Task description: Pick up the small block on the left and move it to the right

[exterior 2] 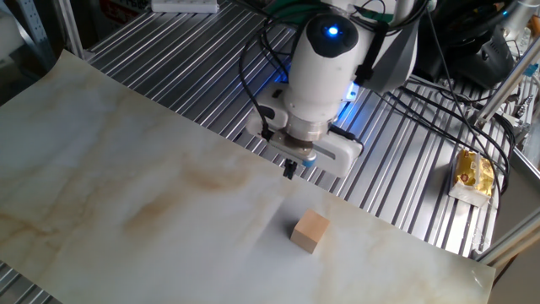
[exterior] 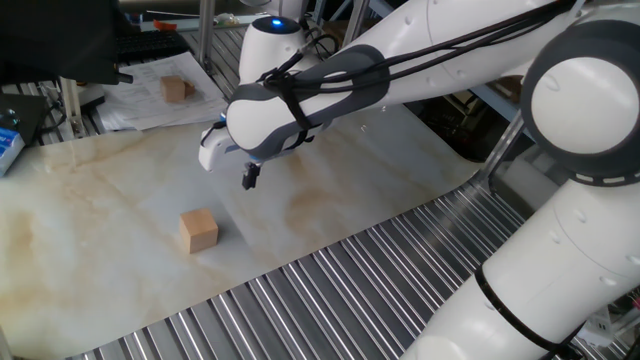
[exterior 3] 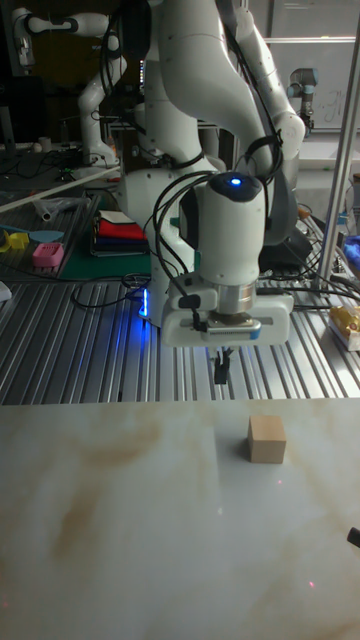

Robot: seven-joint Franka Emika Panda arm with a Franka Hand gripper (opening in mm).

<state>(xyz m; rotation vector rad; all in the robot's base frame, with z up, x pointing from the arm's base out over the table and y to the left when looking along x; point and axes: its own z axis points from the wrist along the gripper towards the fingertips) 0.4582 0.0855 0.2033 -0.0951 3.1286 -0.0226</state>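
Note:
The small block (exterior: 198, 230) is a pale tan wooden cube resting alone on the marbled sheet (exterior: 90, 210). It also shows in the other fixed view (exterior 2: 310, 231) and the tall fixed view (exterior 3: 267, 440). My gripper (exterior: 249, 178) hangs above the sheet, apart from the block, up and to the right of it in this view. In the other fixed view the gripper (exterior 2: 289, 171) is over the sheet's far edge, to the upper left of the block. Its dark fingers (exterior 3: 220, 372) look pressed together with nothing between them.
A darker brown cube (exterior: 176, 88) lies on papers beyond the sheet's far corner. Ribbed metal tabletop (exterior: 330, 290) surrounds the sheet. A yellow packet (exterior 2: 472, 173) lies on the ribs, and cables (exterior 2: 439, 110) trail behind the arm. A blue box (exterior: 6, 148) sits at the left edge.

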